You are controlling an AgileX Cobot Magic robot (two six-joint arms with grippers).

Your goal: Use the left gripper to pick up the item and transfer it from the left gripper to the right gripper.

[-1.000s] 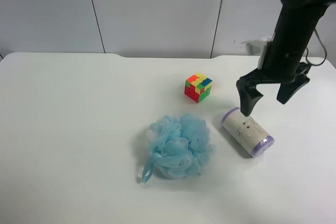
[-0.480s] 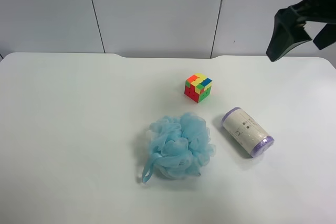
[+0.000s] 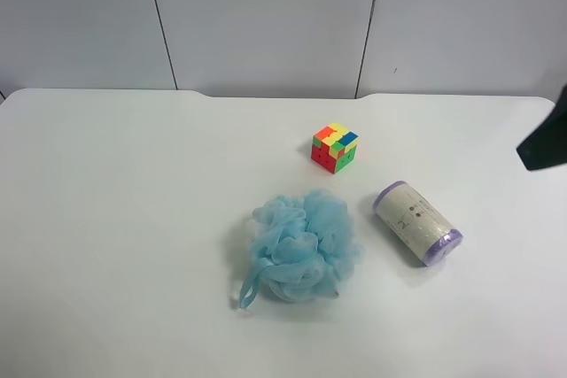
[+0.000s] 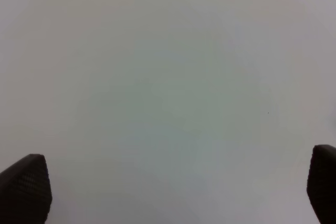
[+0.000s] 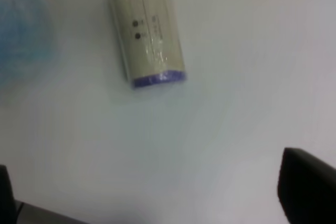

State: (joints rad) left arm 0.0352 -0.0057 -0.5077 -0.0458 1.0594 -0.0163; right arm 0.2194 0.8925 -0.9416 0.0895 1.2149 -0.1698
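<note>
The item (image 3: 416,223), a cream-white cylinder with purple ends, lies on its side on the white table (image 3: 133,219), to the right of the blue pouf. In the right wrist view the item (image 5: 147,30) lies well ahead of my right gripper (image 5: 157,198), which is open with nothing between its fingers. Only a black part of the arm at the exterior high view's right (image 3: 545,143) shows at the frame edge, apart from the item. My left gripper (image 4: 173,187) is open over bare table, and the left wrist view does not show the item.
A blue mesh bath pouf (image 3: 301,245) sits just left of the item. A multicoloured puzzle cube (image 3: 334,148) stands behind both. A grey panelled wall (image 3: 266,15) runs along the table's far edge.
The arm at the exterior high view's right hung open just over the item, then rose and drew back to the right edge. The item, pouf and cube have not moved.
</note>
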